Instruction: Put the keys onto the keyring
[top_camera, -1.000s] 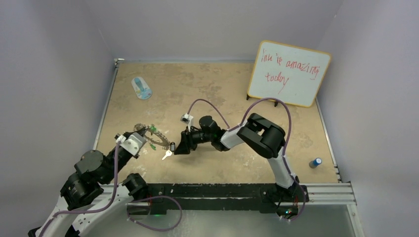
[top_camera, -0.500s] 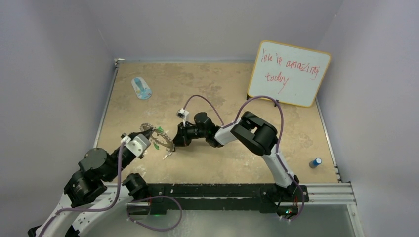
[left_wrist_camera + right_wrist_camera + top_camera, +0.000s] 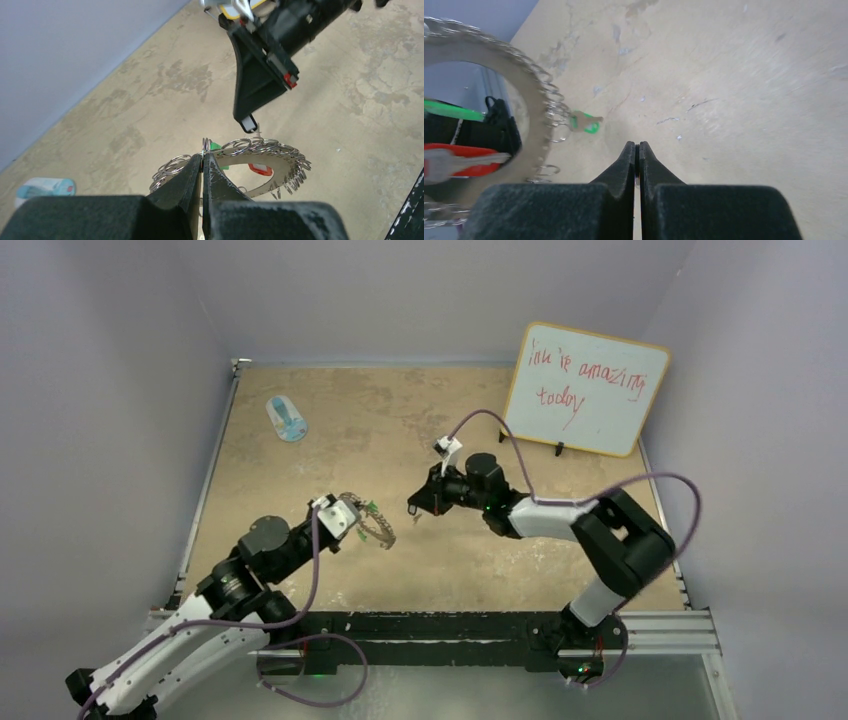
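My left gripper (image 3: 352, 521) (image 3: 202, 159) is shut on the rim of the keyring (image 3: 371, 524) (image 3: 282, 162) and holds it tilted above the table. The keyring (image 3: 538, 120) is a flat silver ring edged with wire loops. A key with a green tag (image 3: 217, 147) (image 3: 587, 123) and a key with a red tag (image 3: 260, 170) (image 3: 466, 162) hang on it. My right gripper (image 3: 414, 509) (image 3: 637, 146) is shut on the black-tagged key (image 3: 249, 122) to the right of the ring and lower. In the right wrist view only a sliver of that key shows between the jaws.
A blue-and-white oval object (image 3: 287, 418) (image 3: 44, 187) lies at the back left of the tan table (image 3: 450, 570). A whiteboard (image 3: 585, 388) with red writing leans at the back right. Grey walls close in the table on three sides.
My right gripper closed on the black-tagged key that lay on the table, lifted it and moved right. The left arm carried the keyring to the right after it.
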### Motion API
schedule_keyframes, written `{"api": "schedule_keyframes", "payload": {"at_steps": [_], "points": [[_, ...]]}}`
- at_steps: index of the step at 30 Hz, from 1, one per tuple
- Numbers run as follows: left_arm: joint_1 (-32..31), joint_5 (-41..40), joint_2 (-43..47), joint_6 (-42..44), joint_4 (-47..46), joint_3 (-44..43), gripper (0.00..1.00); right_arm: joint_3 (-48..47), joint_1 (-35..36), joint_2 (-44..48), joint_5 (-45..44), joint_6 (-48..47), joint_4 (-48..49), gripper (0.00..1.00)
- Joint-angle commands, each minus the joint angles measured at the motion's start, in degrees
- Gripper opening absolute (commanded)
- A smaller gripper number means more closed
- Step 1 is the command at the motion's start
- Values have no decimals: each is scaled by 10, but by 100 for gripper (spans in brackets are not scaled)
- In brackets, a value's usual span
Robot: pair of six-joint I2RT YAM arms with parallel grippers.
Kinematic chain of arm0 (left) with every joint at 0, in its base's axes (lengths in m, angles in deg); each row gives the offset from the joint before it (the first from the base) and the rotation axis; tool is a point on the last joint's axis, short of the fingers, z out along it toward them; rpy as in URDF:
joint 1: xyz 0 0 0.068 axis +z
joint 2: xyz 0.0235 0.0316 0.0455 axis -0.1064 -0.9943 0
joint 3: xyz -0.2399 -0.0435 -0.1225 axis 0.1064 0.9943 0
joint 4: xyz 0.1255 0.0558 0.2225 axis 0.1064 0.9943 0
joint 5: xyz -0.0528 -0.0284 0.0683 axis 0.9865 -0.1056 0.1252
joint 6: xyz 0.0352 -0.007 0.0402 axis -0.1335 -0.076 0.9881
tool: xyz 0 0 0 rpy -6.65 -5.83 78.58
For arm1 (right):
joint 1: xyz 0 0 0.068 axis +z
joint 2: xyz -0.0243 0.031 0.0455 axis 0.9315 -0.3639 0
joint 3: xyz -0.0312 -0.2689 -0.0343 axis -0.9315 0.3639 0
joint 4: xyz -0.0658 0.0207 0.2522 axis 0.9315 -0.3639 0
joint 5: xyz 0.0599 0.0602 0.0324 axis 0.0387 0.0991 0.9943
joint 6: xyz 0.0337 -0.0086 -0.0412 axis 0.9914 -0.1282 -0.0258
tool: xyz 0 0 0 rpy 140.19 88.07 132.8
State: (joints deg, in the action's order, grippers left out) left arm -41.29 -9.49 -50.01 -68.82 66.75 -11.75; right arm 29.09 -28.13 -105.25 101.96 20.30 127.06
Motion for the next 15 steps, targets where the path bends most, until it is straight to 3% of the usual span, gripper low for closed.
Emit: {"api": "schedule_keyframes", "payload": {"at_steps": [1,3,6,8,12,15], "points": [[0,37,-41,-53,-198,41,0,17,10,125,-147,-118,-168,0],[0,37,-69,-55,-221,49,0,19,12,160,-201,-140,-212,0],[-1,32,-105,-55,-234,53,0,32,13,207,-208,-157,-247,3],[-1,25,-125,-55,-241,57,0,42,14,231,-187,-173,-256,16],[-1,6,-139,-61,-248,70,0,56,14,263,-143,-181,-268,55],[-1,-5,-138,-64,-245,80,0,61,12,276,-140,-165,-274,68]]}}
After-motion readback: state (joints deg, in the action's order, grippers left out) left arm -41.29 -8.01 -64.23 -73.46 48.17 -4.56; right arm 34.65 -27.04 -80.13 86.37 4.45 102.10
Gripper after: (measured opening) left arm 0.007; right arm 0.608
